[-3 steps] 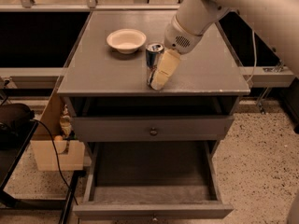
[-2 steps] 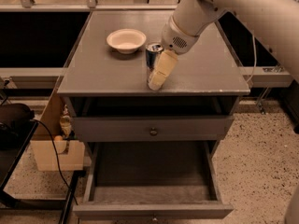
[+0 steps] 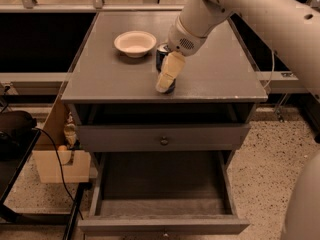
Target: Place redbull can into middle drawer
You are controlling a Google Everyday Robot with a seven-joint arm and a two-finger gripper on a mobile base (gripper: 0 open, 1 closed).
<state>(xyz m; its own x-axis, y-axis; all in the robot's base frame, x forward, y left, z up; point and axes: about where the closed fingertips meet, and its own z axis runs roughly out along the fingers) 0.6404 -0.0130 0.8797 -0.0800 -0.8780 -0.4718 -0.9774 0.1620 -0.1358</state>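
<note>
My gripper (image 3: 166, 79) has moved only a little lower, against the redbull can (image 3: 161, 54); I cannot tell if it grips already. The can still stands on the tabletop (image 3: 215, 79) beside the bowl (image 3: 135, 42), so the open middle drawer (image 3: 162, 184) waits.

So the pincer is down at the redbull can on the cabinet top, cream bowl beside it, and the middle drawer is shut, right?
Not quite. The camera view shows the middle drawer pulled open, not shut, with a bare floor. The rest holds: the pincer is at the redbull can on the cabinet top, with the cream bowl beside it.
</note>
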